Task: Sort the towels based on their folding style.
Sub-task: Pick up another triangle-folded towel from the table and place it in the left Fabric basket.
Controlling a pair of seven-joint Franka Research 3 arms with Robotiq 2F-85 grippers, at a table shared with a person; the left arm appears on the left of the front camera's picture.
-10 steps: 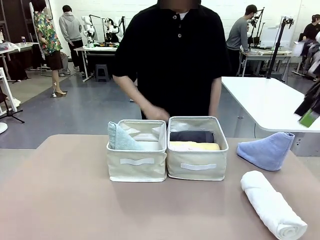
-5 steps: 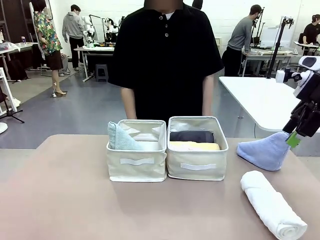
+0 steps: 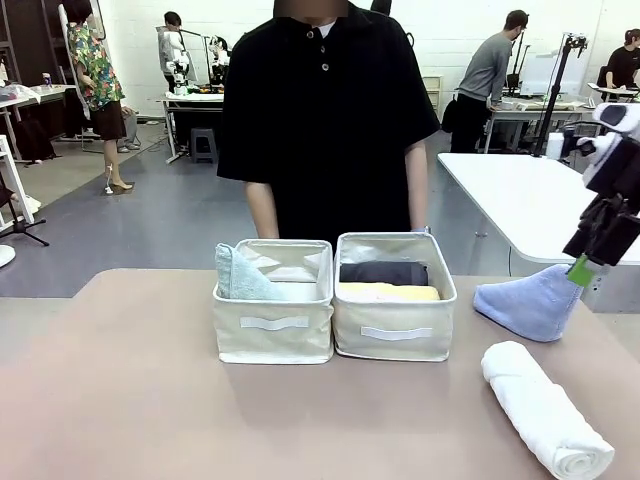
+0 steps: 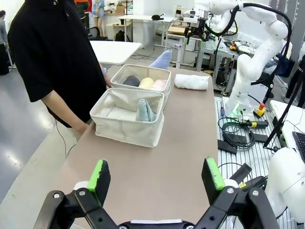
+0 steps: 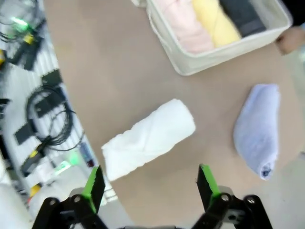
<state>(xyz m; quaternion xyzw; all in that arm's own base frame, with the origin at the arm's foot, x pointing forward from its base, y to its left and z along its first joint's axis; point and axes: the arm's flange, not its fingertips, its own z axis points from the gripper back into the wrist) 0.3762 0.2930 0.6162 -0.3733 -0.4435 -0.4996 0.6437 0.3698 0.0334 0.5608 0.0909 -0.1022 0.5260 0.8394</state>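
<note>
R fingers (image 5: pixel 206 180): spread wide, empty; hanging high over the white roll (image 5: pixel 148 138), lt-blue cone (image 5: pixel 257 129) off to one side.
L fingers (image 4: pixel 100 174): spread wide, empty; at the counter's (image 3: pixel 130 400) end, well apart from both baskets.
Towels out: white roll by the counter's R edge; blue cone near it, on the person's side, not touching.
Towels in: grey-green cone (image 3: pixel 238 275) in L basket (image 3: pixel 272 340); dk grey roll (image 3: pixel 383 272), yellow roll (image 3: pixel 388 292) and pink roll (image 5: pixel 177 24) side by side in R basket (image 3: pixel 395 345).
Step (judged): 4 of 6 sorted; R arm prob. lining up on one of the last 2.
Risk, edge: an off-centre touch could roll the white roll off the counter.
Risk, fold: pinching the outer layer only would unwind the roll or collapse the cone.
Risk, basket: R basket looks nearly full; a 4th roll may catch the soft rim.
Risk, mix-up: cone dropped in w/ the rolls.
Risk, person (image 3: pixel 325 120): stands just behind the baskets; an overreach could hit a hand.
</note>
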